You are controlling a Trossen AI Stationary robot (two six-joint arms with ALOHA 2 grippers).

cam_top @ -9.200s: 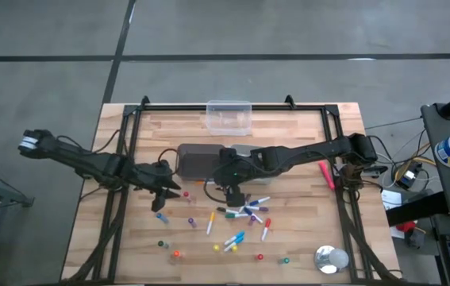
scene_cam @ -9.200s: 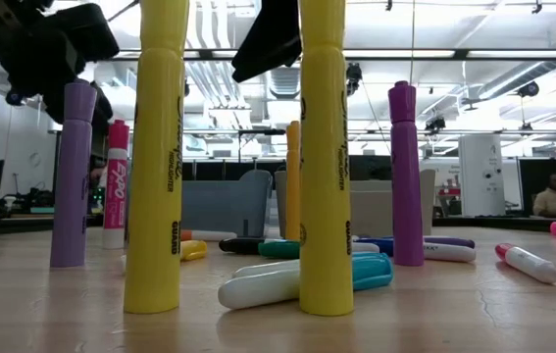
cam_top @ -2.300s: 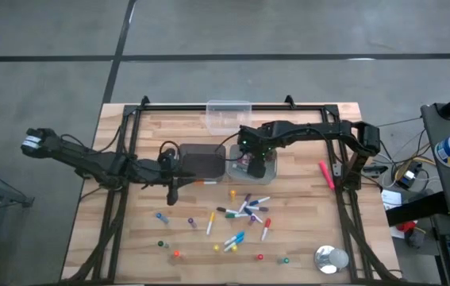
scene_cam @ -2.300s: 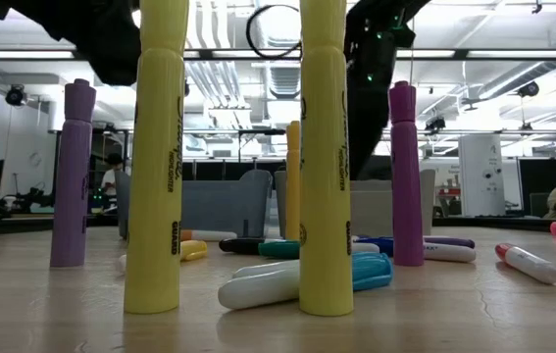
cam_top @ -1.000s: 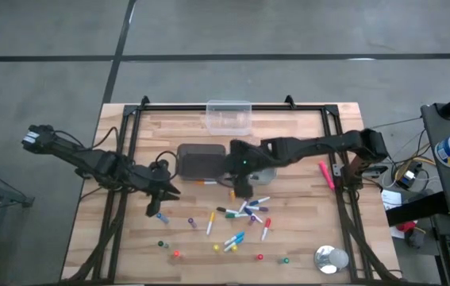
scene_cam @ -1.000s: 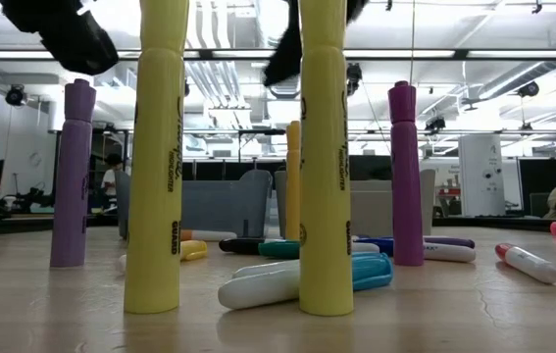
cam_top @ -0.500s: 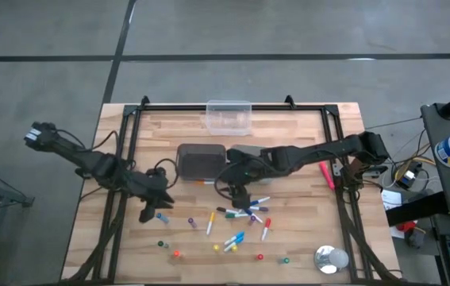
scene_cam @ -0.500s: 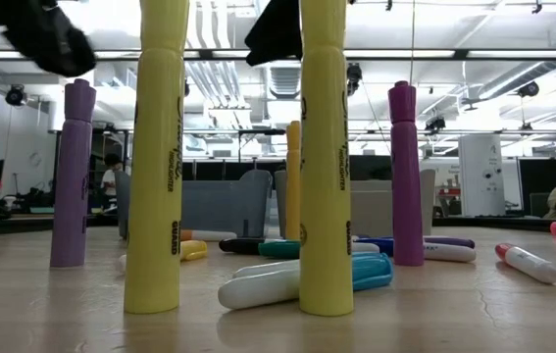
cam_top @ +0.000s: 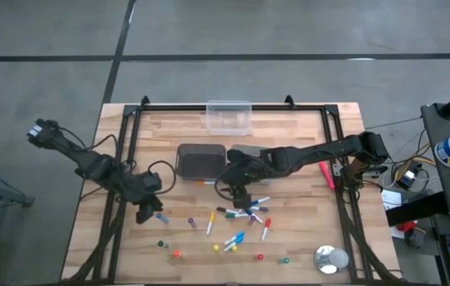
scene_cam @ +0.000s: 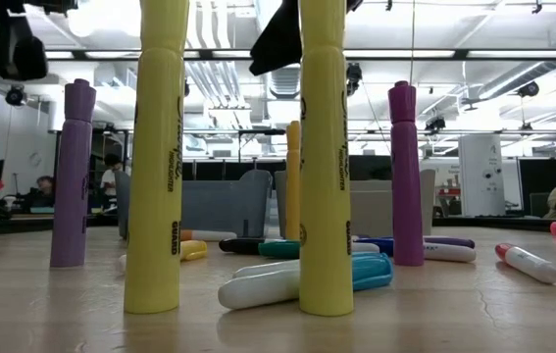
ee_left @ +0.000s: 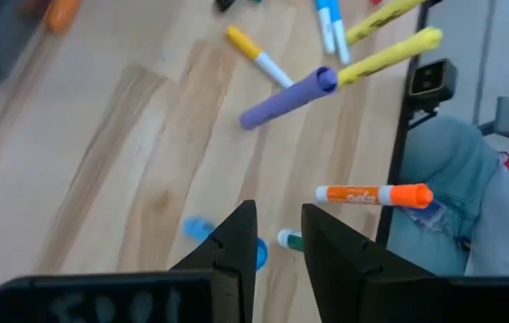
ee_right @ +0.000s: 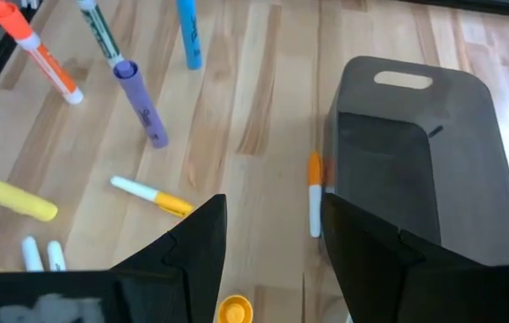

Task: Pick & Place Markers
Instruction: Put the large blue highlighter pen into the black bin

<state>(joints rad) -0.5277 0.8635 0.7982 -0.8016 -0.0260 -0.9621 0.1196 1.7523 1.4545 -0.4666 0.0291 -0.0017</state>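
A: Where are our grippers now?

B: Our left gripper (cam_top: pixel 147 211) hangs over the left side of the surface (cam_top: pixel 304 131), just beside a blue marker (cam_top: pixel 161 216). Its fingers (ee_left: pixel 236 256) are a little apart and hold nothing.

A: And the right gripper (cam_top: pixel 239 193)?

B: It hangs over the pile of markers (cam_top: pixel 244 210) in the middle. Its fingers (ee_right: pixel 202 240) are partly open and empty. An orange and white marker (ee_right: pixel 314 194) lies right against the edge of the dark bin (cam_top: pixel 201 159).

A: Do we have room to move?

B: Lots at the back, near the clear box (cam_top: pixel 228 116). The right side is mostly bare too, with one pink marker (cam_top: pixel 325 174) close to the rail. Near the front edge we see small markers standing up and a silver tape roll (cam_top: pixel 329 259) in the corner. Two tall yellow markers (scene_cam: pixel 325 157) stand there as well.
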